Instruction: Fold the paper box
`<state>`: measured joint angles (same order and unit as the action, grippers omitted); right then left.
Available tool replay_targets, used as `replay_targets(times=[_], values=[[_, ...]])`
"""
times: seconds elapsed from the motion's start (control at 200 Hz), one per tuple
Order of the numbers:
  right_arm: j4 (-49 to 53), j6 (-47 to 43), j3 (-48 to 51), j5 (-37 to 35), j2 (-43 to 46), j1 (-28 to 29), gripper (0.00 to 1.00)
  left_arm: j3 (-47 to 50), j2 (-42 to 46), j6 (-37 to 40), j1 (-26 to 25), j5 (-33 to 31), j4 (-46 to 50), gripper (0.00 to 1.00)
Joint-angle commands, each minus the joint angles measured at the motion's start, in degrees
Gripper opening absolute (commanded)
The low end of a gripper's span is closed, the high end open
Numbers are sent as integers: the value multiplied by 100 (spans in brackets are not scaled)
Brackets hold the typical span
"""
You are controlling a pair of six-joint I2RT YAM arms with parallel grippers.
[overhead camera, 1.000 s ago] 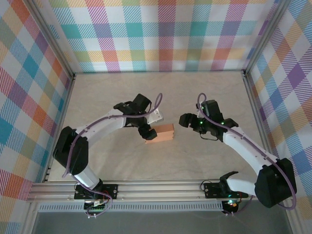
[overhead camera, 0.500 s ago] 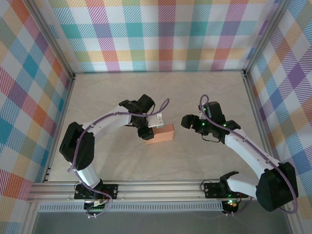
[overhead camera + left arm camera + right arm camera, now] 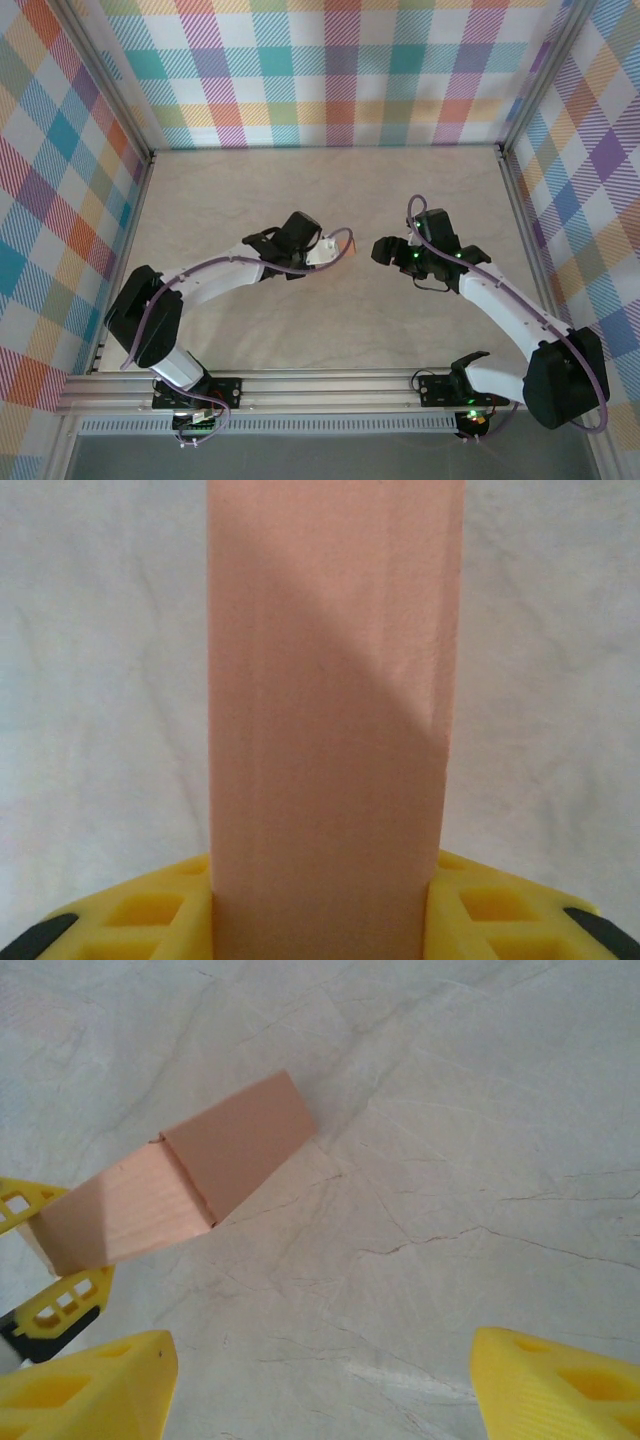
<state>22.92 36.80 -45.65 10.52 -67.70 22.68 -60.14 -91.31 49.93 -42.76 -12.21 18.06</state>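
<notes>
The paper box (image 3: 330, 730) is a folded salmon-orange block standing up between the yellow fingers (image 3: 150, 910) of my left gripper (image 3: 325, 920), which is shut on its near end. In the right wrist view the paper box (image 3: 190, 1185) hangs slanted above the table, one end clamped by the left gripper's fingers (image 3: 60, 1300). From above, my left gripper (image 3: 330, 252) sits at the table's middle and its wrist covers most of the box. My right gripper (image 3: 385, 250) faces it from the right, a short gap away. The right gripper (image 3: 320, 1380) is open with bare table between its fingers.
The pale marbled table (image 3: 330, 180) is walled by plaid panels (image 3: 340, 70) at the back and on both sides. An aluminium rail (image 3: 330, 385) with both arm bases runs along the near edge.
My left gripper has shut on the paper box, raised it off the table and swung it up and right, under the wrist. The right arm has barely moved.
</notes>
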Motion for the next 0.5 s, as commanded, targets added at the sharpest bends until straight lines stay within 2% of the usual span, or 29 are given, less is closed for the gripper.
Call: replay_targets(times=[0.0, 0.135, 0.34, 0.41, 0.495], values=[[120, 1, 88, -83, 2, -50, 77, 309, -147, 536, -78, -754, -1405, 41], [133, -1, 117, -77, -9, -88, 77, 493, -418, 1021, -138, -718, -1672, 46], [149, -52, 68, -124, 12, -105, 78, 527, -429, 754, -93, -590, -1439, 54], [137, -157, 77, -209, 76, -123, 80, 544, -294, 549, -54, -334, -1199, 66], [120, -346, 73, -392, 198, -149, 89, 619, -61, 320, -45, -48, -927, 80]])
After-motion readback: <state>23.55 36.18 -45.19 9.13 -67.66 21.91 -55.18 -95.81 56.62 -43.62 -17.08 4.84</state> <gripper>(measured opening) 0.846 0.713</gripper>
